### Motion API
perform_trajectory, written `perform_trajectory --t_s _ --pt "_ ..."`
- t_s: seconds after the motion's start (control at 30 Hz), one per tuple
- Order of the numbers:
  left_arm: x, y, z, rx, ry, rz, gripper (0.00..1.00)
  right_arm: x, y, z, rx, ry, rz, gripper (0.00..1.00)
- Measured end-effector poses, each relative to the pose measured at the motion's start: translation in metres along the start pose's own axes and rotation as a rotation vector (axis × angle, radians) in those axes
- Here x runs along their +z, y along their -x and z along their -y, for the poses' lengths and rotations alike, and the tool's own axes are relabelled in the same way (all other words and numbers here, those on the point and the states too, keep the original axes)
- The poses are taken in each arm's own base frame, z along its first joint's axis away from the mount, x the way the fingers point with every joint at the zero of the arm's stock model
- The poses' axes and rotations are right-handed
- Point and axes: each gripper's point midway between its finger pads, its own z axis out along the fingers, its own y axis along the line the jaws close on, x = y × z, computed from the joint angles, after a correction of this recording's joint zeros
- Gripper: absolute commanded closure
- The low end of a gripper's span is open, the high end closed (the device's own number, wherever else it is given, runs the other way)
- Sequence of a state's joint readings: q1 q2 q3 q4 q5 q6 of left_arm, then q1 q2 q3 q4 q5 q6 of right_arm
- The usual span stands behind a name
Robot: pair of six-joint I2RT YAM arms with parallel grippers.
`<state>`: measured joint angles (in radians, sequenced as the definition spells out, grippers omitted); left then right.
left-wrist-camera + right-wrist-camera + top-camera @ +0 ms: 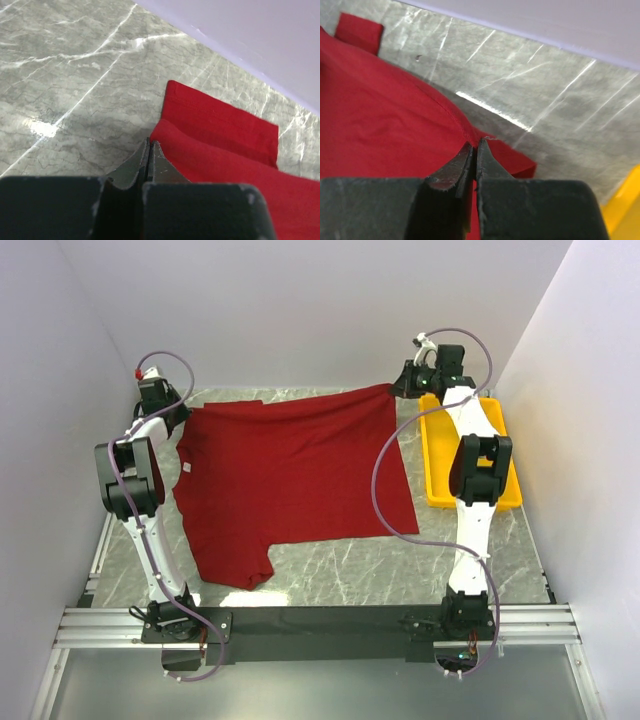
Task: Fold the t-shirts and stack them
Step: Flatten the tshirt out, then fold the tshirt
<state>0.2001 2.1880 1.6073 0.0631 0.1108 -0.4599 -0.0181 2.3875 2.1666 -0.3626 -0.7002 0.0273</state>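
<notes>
**Both claws closed on the shirt's far edge, thin bites**

The right claw point(475, 145) is clamped on the hem of the shirt point(380, 125). The cloth rises in a ridge straight into its tips, and only a sliver of edge sits between them. The left claw point(149, 145) is closed too. A rolled fold of the shirt meets its tips and runs off to its right, so it seems to hold the edge, though by very little.

Out from both claws the shirt lies spread toward the arm bases, flat on the table point(75, 75), with a sleeve tucked double just beyond the left claw. The tray point(625, 200) lies close on the right claw's outer side, and the wall point(545, 20) is just ahead of both.

Risks as I judge them:
- With so shallow a hold, any pull could slip the hem free on one side and skew the fold.
- Uneven travel would wrinkle the body.
- A swing outward could drag cloth over the tray rim.
</notes>
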Motion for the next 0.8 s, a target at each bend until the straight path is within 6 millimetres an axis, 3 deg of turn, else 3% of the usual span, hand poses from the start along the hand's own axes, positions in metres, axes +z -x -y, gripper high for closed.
perform_trajectory --t_s 0.2,0.6,0.8 --pt "-0.001 -0.002 0.003 0.051 -0.028 -0.009 0.99 0.002 0.001 0.004 -0.188 -0.022 -0.042 1.0" --pt "-0.001 -0.002 0.005 0.103 -0.056 0.005 0.99 0.034 -0.031 0.003 -0.602 -0.078 -0.154 1.0" --pt "-0.005 0.003 0.006 0.139 -0.062 0.023 0.99 0.041 -0.03 0.022 -0.748 -0.101 -0.116 1.0"
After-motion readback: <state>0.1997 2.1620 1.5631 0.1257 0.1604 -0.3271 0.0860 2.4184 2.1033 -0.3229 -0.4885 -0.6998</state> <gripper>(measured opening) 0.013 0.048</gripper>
